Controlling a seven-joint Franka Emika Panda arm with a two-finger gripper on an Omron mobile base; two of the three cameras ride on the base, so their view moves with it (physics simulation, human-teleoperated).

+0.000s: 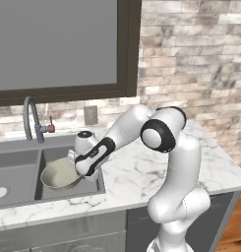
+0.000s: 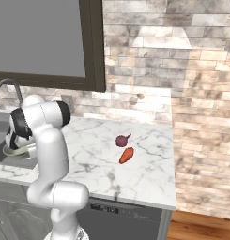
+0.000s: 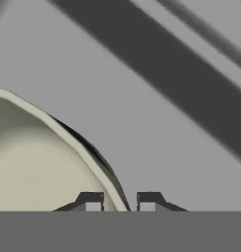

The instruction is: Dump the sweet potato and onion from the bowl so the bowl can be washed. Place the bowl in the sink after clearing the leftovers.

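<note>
The bowl (image 1: 55, 174) hangs low inside the right basin of the grey sink (image 1: 16, 167), cream inside and slightly tilted; nothing lies in it. My gripper (image 1: 74, 166) is shut on its right rim. In the hand view the thin rim of the bowl (image 3: 33, 162) runs between the two fingertips of the gripper (image 3: 120, 202), with grey basin wall behind. Whether the bowl touches the basin floor I cannot tell. The purple onion (image 2: 121, 139) and the orange sweet potato (image 2: 126, 155) lie side by side on the marble counter (image 2: 102, 164), far right of the sink.
A curved grey faucet (image 1: 31, 115) with a red-tipped handle stands behind the divider of the two basins. A wall outlet (image 1: 90, 114) and a dark-framed window (image 1: 58, 44) are behind. The counter's right end is open, with wood floor beyond it.
</note>
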